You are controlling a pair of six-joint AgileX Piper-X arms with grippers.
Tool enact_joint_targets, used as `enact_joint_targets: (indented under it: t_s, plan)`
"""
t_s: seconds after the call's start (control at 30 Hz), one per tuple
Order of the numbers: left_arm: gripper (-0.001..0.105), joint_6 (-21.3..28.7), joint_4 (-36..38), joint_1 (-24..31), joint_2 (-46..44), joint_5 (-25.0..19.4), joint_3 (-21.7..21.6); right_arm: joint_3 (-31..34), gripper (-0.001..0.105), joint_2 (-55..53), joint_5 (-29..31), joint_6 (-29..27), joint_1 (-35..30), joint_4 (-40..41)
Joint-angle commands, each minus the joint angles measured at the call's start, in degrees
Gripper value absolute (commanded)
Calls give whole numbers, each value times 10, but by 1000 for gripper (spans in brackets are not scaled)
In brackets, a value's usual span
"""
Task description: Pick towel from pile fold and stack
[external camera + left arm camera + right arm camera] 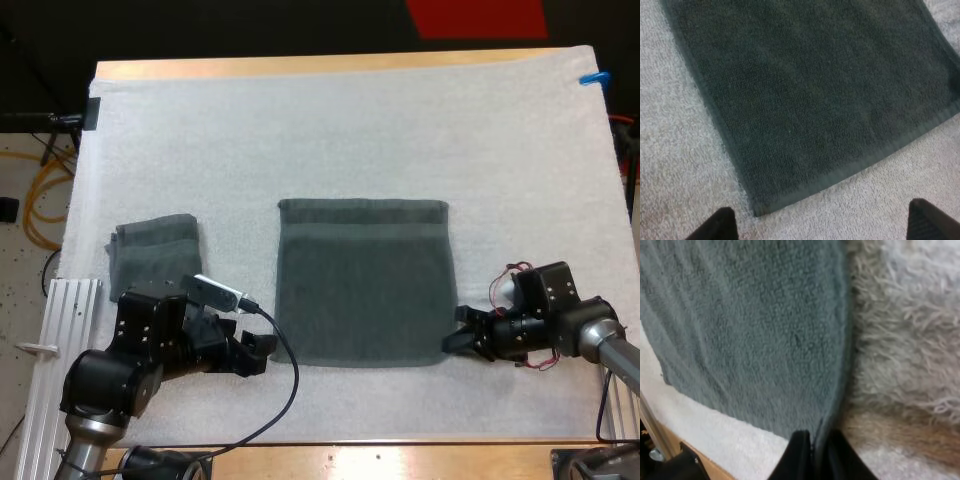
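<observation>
A dark grey-green towel [362, 285] lies spread flat in the middle of the mat. My right gripper [462, 335] is low at its near right corner. In the right wrist view that gripper [819, 452] is shut on the towel's edge [840, 365], with the fingers pressed close from both sides. My left gripper [262, 352] sits just short of the near left corner. It is open, its fingertips [715, 227] wide apart over bare mat in front of the towel's corner [760, 207]. A folded towel [155, 250] rests at the left.
The white mat [350, 130] covers most of the wooden table. An aluminium rail [60, 330] runs along the left side beside my left arm. The table's front edge [380, 455] is close behind both grippers.
</observation>
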Motion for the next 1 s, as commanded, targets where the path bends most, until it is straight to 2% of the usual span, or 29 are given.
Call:
enact_joint_targets:
  t_s: [0.0,0.27,0.37,0.6,0.67,0.8,0.97]
  plan:
    - [66,-8,-8,0,-3,6,2,-1,0,-1,-2,1,1,-2]
    - [66,-79,-70,0,5,9,63,-1,0,-9,6,-8,1,20]
    - [66,-89,-89,0,22,9,80,-1,0,-23,11,-18,1,41]
    - [66,-79,-123,0,151,9,91,-1,0,-74,33,-25,1,67]
    - [66,-79,-152,0,190,20,91,-1,0,-82,33,-25,1,67]
    - [66,-81,-198,0,276,69,91,-1,0,-86,35,-25,1,77]
    - [64,-73,-207,-3,346,71,91,-1,0,-86,37,-25,1,83]
